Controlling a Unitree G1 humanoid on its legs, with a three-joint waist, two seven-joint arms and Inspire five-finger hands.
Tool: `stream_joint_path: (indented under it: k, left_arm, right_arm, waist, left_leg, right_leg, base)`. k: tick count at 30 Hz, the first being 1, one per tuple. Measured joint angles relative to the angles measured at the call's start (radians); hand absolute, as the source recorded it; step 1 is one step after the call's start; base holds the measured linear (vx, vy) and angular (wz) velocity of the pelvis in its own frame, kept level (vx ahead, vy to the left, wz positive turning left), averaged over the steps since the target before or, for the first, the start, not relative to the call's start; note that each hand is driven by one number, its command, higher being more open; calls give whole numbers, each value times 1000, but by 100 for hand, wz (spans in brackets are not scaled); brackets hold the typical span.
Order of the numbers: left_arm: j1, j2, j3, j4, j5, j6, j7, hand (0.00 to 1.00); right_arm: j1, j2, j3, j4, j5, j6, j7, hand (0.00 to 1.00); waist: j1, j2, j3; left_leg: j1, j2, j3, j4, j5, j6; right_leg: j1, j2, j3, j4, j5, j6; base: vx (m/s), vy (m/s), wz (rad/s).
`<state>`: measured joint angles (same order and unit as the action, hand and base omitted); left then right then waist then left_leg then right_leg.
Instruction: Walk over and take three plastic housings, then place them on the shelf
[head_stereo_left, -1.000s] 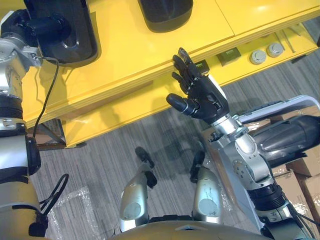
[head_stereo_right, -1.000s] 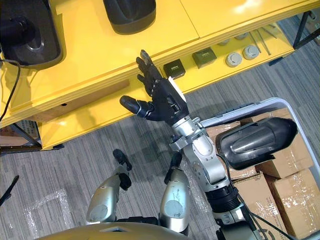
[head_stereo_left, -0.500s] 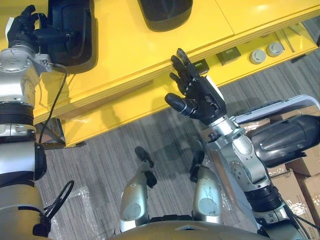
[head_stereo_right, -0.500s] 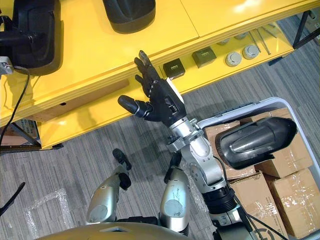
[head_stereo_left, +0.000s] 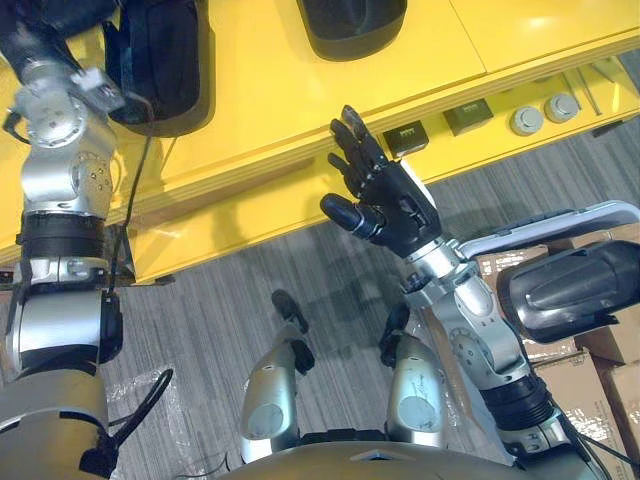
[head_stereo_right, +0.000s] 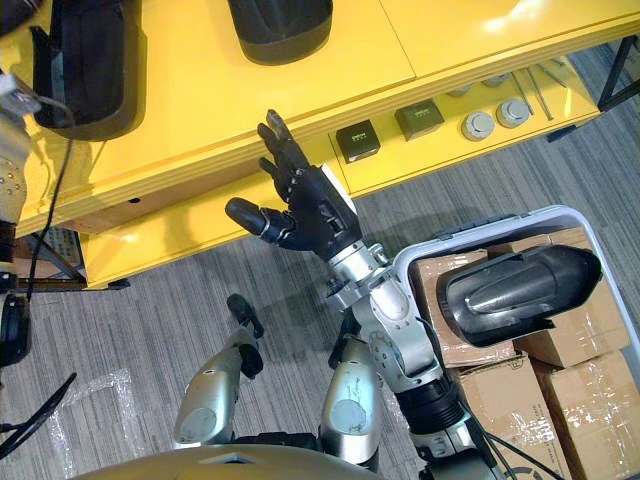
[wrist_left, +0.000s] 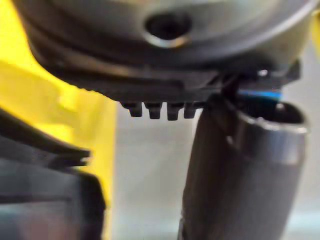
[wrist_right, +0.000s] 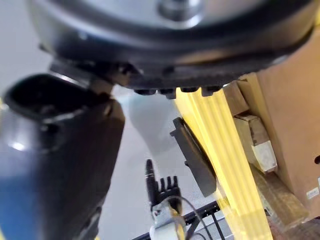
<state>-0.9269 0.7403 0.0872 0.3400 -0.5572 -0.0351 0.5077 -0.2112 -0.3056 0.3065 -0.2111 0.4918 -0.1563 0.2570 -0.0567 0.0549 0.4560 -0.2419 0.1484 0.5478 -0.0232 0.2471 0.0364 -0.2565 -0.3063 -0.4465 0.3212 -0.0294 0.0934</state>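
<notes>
Since 0.5 s ago: the whole head view has shifted slightly, so the camera moved. Beyond that, the left arm has swung further up. The left hand (wrist_left: 165, 55) now sits by the left black plastic housing (head_stereo_left: 165, 70), at the upper left corner of the head views. The right hand (head_stereo_left: 395, 200) is unchanged: palm inward, fingers straight and spread, empty, just in front of the yellow wooden shelf (head_stereo_left: 270, 110).

Progress (judged): two housings lie on the shelf top, the left one and the middle black plastic housing (head_stereo_left: 350, 25). The third black plastic housing (head_stereo_right: 520, 285) rests on cardboard boxes (head_stereo_right: 580, 385) inside the pale grey plastic bin (head_stereo_left: 600, 208) beside the right arm. So two are placed and one is left to fetch.

Unclear: the left hand's fingers are cut off by the frame edge, and its wrist view is a blur of thumb and dark housing edge. Cannot tell whether it grips or has let go. The middle housing is cropped at the top.
</notes>
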Motion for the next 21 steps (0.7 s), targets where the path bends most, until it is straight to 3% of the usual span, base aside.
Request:
stream_joint_path:
  k: [3, 4, 7, 12, 14, 19, 21]
  left_arm:
    - [68, -61, 76, -192, 82, -80, 40, 100]
    - [106, -103, 92, -258, 108, -99, 53, 100]
    - [234, -184, 137, -362, 156, -119, 81, 100]
    - [480, -335, 274, -440, 174, -139, 111, 100]
    - [642, -419, 319, -514, 176, -164, 101, 100]
    - [944, -588, 306, -670, 175, -210, 18, 100]
    - [1012, -626, 291, -677, 175, -214, -17, 100]
  right_arm:
    - [-140, 5, 62, 0, -52, 0, 1, 100]
    - [-201, 16, 78, 1, -64, 0, 5, 100]
    - [-304, 65, 73, 8, -80, -3, 25, 100]
    - [-367, 83, 7, 82, -85, -8, 47, 100]
    - [-370, 82, -12, 136, -95, -3, 48, 100]
    - [-398, 84, 12, 199, -97, 8, 44, 100]
    - [-424, 92, 31, 222, -104, 19, 43, 100]
  waist:
    - [6, 15, -7]
    - [27, 25, -13]
    - [67, 45, -25]
    - [133, 45, -25]
    - [156, 45, -25]
    - [218, 46, -24]
    - [231, 46, -24]
  left_leg:
    - [-7, 3, -30, 0, 7, -4]
    - [-12, 4, -46, 0, 9, -7]
    - [-22, 3, -86, 0, 13, -13]
    - [-32, -9, -151, 0, 17, -18]
    - [-35, -27, -183, 0, 15, -20]
    - [-34, -53, -229, -25, 8, -51]
    - [-34, -56, -240, -32, 13, -56]
  right_leg:
    - [15, 6, -21, -12, 2, 1]
    - [18, 7, -30, -15, 1, 0]
    - [35, 9, -61, -25, 0, -1]
    - [71, -1, -123, -20, -18, 2]
    - [86, -22, -153, 5, -38, 10]
    - [103, -46, -192, 31, -59, 23]
    - [105, -52, -200, 40, -62, 22]
  base:
    - [16, -33, 15]
    - [34, -41, 24]
    - [50, -44, 28]
    - [63, -29, 36]
    - [49, -3, 44]
    - [32, 4, 30]
    - [15, -16, 20]
